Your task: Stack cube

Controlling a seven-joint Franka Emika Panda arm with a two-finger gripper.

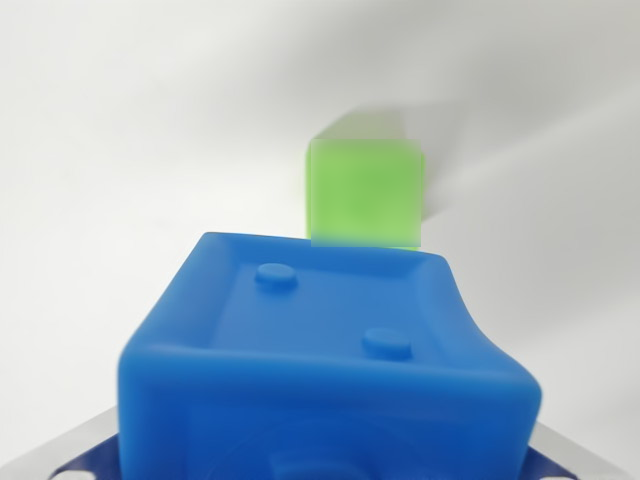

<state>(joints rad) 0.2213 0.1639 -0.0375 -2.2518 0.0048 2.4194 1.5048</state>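
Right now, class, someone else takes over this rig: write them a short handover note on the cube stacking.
Gripper: fingers hidden; the blue cube fills the lower wrist view, seemingly held, but the grasp cannot be confirmed.
Things: green cube sits beyond it on the white surface, blurred.
Done: blue cube appears picked up.
Left: bring it over the green cube, set it on top, release.

Wrist camera, close behind blue cube (325,360)

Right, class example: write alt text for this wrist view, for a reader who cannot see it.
A blue cube with two round studs on its recessed top fills the lower foreground, very close to the camera. Behind it, a blurred green cube sits on a plain white surface. The claw's fingers cannot be made out.
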